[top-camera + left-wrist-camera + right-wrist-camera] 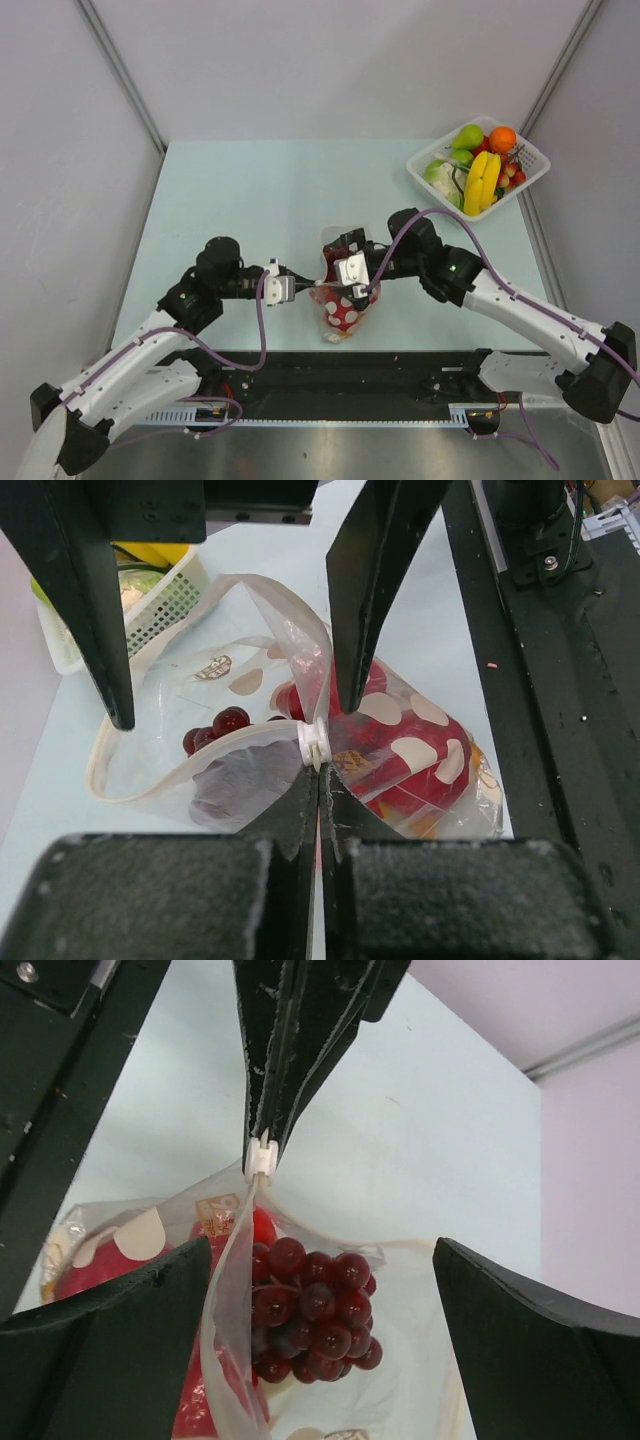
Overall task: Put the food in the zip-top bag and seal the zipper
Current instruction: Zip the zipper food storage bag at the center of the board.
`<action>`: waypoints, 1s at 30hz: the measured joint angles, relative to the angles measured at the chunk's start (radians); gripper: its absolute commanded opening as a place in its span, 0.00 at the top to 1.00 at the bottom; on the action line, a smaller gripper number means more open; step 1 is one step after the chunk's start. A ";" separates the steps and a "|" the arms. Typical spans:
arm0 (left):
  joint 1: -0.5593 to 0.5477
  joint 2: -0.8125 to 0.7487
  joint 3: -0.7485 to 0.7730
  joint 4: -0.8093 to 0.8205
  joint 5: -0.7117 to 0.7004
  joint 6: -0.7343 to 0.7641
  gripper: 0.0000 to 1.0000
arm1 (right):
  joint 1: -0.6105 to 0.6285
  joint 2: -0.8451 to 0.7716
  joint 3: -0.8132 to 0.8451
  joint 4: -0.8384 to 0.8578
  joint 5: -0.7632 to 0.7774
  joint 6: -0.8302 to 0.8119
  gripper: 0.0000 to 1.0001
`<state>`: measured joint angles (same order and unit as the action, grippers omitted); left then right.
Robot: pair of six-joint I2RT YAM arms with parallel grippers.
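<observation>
Pale blue-green table (230, 190), matte and bare over most of its far and left parts; plain grey-white walls (300, 60) close it in on the left, right and far sides. Black rail (350, 365) runs along the near edge, above the arm bases. White lattice basket (530, 175) sits in the far right corner, heaped with fruit (480, 180), well apart from the work. Bag (342, 315) is at table centre, close to the near edge, between the two arms. It is clear soft plastic with cream dots, and its mouth is pulled open into a loop. The zipper (100, 770) shows as a cream rim around that mouth, with a small white clip (315, 744) at one end. Inside are dark red grapes (315, 1305) near the mouth and a red piece (400, 780) deeper in, seen through the dotted film. Left gripper (318, 790) reaches in from the left, jaws pressed together on the clip. Right gripper (322, 1250) comes from the right and hangs over the mouth, jaws spread wide, one finger on each side of the opening; whether they touch the film cannot be told. The two grippers are very close over the bag. Open table lies far and left of the bag; little room lies between bag and rail.
</observation>
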<state>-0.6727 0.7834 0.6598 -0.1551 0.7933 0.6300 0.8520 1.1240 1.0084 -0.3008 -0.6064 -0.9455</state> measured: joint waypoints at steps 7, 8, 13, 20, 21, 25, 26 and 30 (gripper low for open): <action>-0.002 0.000 0.023 -0.027 0.000 0.007 1.00 | 0.022 0.037 0.000 -0.007 -0.043 -0.193 0.39; -0.002 0.000 0.023 -0.029 0.000 0.007 1.00 | 0.024 0.044 0.000 -0.008 -0.046 -0.208 0.44; -0.002 0.000 0.024 -0.046 -0.001 0.008 1.00 | 0.031 0.084 0.000 0.001 -0.046 -0.242 0.85; -0.002 0.000 0.038 -0.080 -0.007 0.019 0.99 | 0.047 0.105 0.000 0.018 -0.013 -0.210 1.00; -0.002 -0.001 0.038 -0.079 -0.012 0.018 0.96 | 0.048 0.105 0.000 0.024 -0.005 -0.198 1.00; -0.002 -0.008 0.038 -0.055 -0.062 -0.023 0.65 | 0.049 0.105 0.000 0.060 0.043 -0.123 1.00; -0.002 -0.010 0.035 -0.043 -0.077 -0.043 0.62 | 0.049 0.105 0.000 0.073 0.058 -0.101 1.00; -0.004 -0.016 0.017 0.020 -0.139 -0.148 0.52 | 0.047 0.105 0.000 0.111 0.113 -0.032 1.00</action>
<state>-0.6769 0.7677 0.6765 -0.1349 0.6540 0.4820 0.8986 1.2285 1.0088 -0.1894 -0.4931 -0.9779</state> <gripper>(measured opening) 0.439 0.011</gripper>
